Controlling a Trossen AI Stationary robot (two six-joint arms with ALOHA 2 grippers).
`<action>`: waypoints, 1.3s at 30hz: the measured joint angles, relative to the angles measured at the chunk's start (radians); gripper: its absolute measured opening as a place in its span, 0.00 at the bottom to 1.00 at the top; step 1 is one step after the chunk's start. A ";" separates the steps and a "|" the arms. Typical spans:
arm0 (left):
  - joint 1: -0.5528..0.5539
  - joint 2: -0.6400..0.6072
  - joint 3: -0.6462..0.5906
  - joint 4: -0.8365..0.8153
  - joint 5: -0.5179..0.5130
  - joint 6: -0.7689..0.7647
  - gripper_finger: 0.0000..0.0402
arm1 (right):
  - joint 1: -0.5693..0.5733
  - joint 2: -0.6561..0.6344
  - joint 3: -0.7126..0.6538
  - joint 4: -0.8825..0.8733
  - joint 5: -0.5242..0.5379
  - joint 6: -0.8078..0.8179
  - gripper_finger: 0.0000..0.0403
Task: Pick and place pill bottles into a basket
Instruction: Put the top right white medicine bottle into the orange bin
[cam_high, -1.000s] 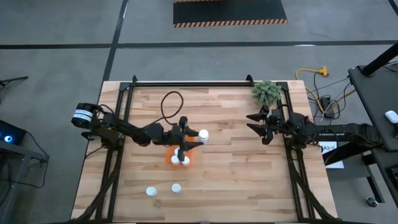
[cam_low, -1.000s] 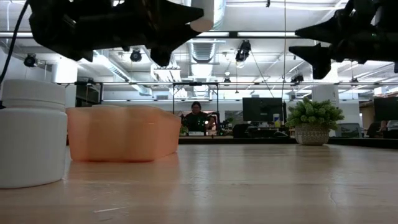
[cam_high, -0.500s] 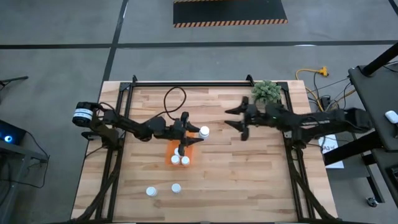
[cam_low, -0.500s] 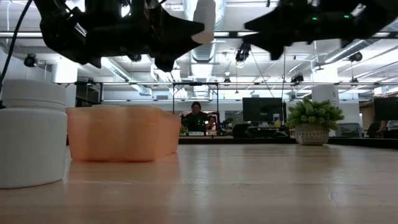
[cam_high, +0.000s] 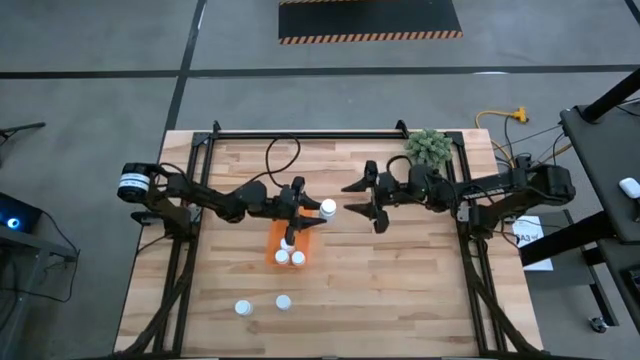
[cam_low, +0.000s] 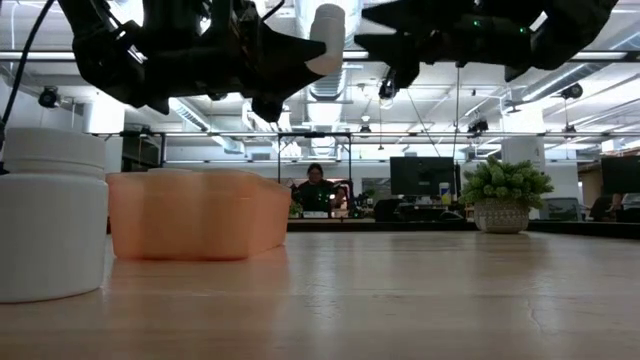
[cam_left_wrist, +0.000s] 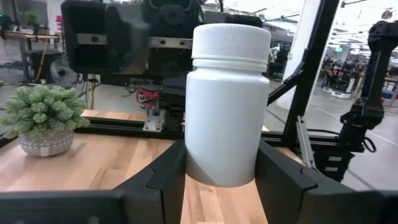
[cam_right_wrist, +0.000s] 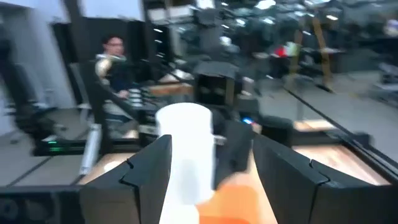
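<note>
My left gripper (cam_high: 316, 208) is shut on a white pill bottle (cam_left_wrist: 227, 102) and holds it in the air beyond the far end of the orange basket (cam_high: 290, 243). Three bottles (cam_high: 290, 257) stand in the basket. Two more bottles (cam_high: 262, 304) stand on the table near its front edge, one of them large at the left of the low view (cam_low: 52, 215). My right gripper (cam_high: 358, 205) is open, level, and points at the held bottle from the table's right. It stands just short of the bottle, which shows ahead of its fingers in the right wrist view (cam_right_wrist: 185, 155). My left gripper pinches the lower part of the bottle's body (cam_left_wrist: 219, 168) between its two fingers (cam_left_wrist: 163, 171), one on each side. The fingers come level from the table's left. The bottle stands upright, cap up, lifted clear of the table and the basket.
A small green potted plant (cam_high: 428, 147) sits at the table's far right corner. A black cable (cam_high: 275, 165) loops over the table behind the left arm. Bare wood lies to the right of the basket. A person (cam_low: 316, 187) sits in the room beyond the table.
My right gripper has swept from the table's right edge toward the left and slightly up, ending close to the held bottle, its fingers still open. My left gripper has shifted a little toward the far edge with the bottle, which stays upright.
</note>
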 joint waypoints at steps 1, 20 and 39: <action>0.000 0.000 0.000 0.000 0.001 0.003 0.35 | 0.009 0.004 0.000 0.017 -0.017 -0.002 0.53; -0.001 0.000 0.038 -0.047 0.006 0.010 0.35 | 0.028 0.158 0.130 0.046 -0.041 -0.012 0.53; -0.001 0.001 0.033 -0.106 0.009 0.024 0.46 | 0.028 0.257 0.209 0.011 -0.086 -0.014 0.38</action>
